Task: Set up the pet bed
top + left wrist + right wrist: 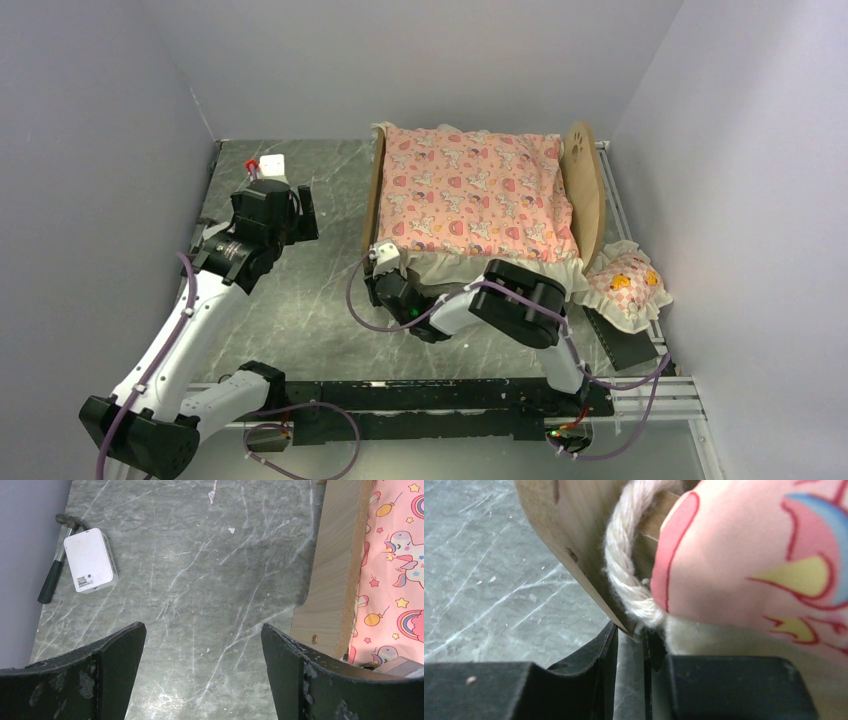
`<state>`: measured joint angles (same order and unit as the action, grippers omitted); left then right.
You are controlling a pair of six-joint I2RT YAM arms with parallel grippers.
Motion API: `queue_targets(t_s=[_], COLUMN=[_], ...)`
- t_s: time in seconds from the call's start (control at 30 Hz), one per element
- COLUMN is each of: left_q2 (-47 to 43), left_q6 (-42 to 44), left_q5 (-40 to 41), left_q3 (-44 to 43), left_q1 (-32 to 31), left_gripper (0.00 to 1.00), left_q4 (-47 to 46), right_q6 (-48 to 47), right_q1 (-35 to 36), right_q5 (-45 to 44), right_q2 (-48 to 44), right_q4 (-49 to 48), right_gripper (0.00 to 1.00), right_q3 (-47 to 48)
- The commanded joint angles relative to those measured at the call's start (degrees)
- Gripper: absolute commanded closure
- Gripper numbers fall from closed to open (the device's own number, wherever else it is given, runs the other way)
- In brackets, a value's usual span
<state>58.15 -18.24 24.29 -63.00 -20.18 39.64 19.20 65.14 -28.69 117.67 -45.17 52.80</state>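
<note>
On the grey counter (pixel 300 300) the pet bed (pixel 586 185) is placed at the back, its footboard corner (pixel 574 540) pinched by the right tool (pixel 629 631), to be shifted slowly and level; the left tool (pixel 202 627) is released.

A robot test cell in a lab: plain pale walls (pixel 420 60) box in a grey marble-patterned desk (pixel 300 310) at nine, twelve and three o'clock, with a cabled left arm (pixel 165 345) and right arm (pixel 455 310) bolted to a metal rail (pixel 650 400) along its six o'clock edge.
</note>
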Motion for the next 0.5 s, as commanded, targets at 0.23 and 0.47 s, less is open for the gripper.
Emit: queue_targets(t_s=[0.23, 0.47], left_q2=[0.1, 0.3], left_q6=[0.2, 0.2], left_q5=[-0.9, -2.0], left_q3=[0.1, 0.0], left_q1=[0.6, 0.9], left_gripper=[0.10, 0.10], left_q4=[-2.2, -2.2], right_q6=[-1.0, -0.2], right_q1=[1.7, 2.3], right_q5=[11.4, 13.1], right_q2=[-8.6, -11.0], right_q4=[0.9, 5.5], right_gripper=[1.00, 1.00], right_q3=[-1.0, -1.6])
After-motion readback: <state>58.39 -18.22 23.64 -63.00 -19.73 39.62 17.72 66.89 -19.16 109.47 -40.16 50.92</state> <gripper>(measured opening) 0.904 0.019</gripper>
